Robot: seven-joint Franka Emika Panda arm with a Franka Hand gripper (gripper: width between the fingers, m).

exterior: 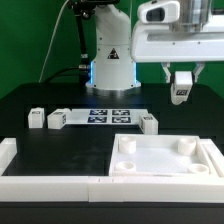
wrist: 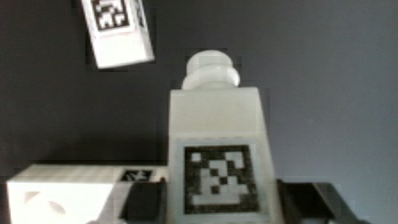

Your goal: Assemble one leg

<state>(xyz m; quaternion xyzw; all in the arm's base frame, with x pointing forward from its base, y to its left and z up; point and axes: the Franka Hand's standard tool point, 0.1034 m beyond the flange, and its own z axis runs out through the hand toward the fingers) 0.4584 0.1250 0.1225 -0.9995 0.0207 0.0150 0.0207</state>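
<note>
Four small white pegs show in the exterior view. At middle left two lie side by side, the outer loose leg (exterior: 36, 119) and the inner loose leg (exterior: 57, 120). To their right lies the marker board (exterior: 105, 114), with a third loose leg (exterior: 149, 123) just past its end. At upper right the gripper (exterior: 181, 78) has its fingers closed narrowly on the leg (exterior: 181, 92), held in the air and well apart from the white tray-like part (exterior: 165, 158) at lower right. The likely trouble is the hold: it takes only one end, so the leg could twist or slip. Its rounded tip (wrist: 210, 70), if tilted or off-centre at a corner socket (exterior: 127, 146), would probably catch the rim and shove the tray-like part. The table (exterior: 60, 145) is matt black; behind it the robot base (exterior: 110, 60) stands before a green backdrop (exterior: 25, 40).
</note>
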